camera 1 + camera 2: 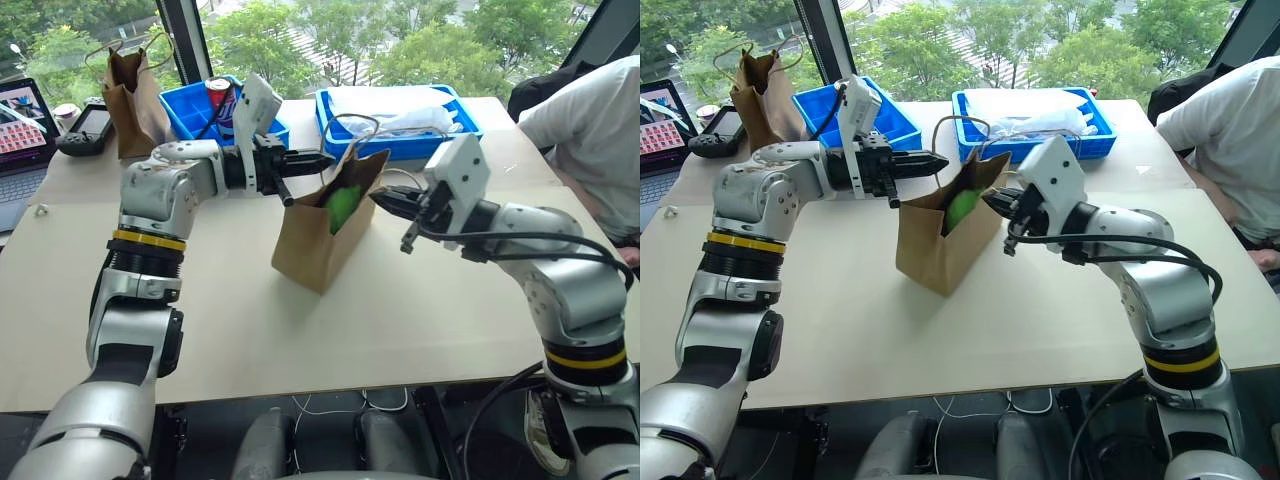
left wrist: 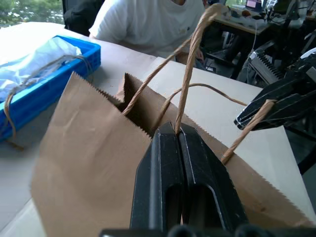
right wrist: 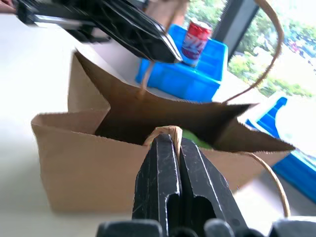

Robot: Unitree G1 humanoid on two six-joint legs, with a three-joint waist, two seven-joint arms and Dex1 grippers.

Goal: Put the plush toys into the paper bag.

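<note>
Both claws, left [image 1: 312,158] and right [image 1: 385,200], clamped on bag [image 1: 315,245] handles from opposite sides, mouth open between, green toy [image 1: 343,206] inside.

A pale surface [image 1: 250,320] is set before large windows [image 1: 330,40], through which green trees [image 1: 1070,45] are seen. The room is lit by daylight.

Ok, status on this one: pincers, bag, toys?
Left pincer shut on one cord handle, right pincer shut on the other. Paper bag held open on the table. Green plush toy inside. Nothing in the way.
</note>
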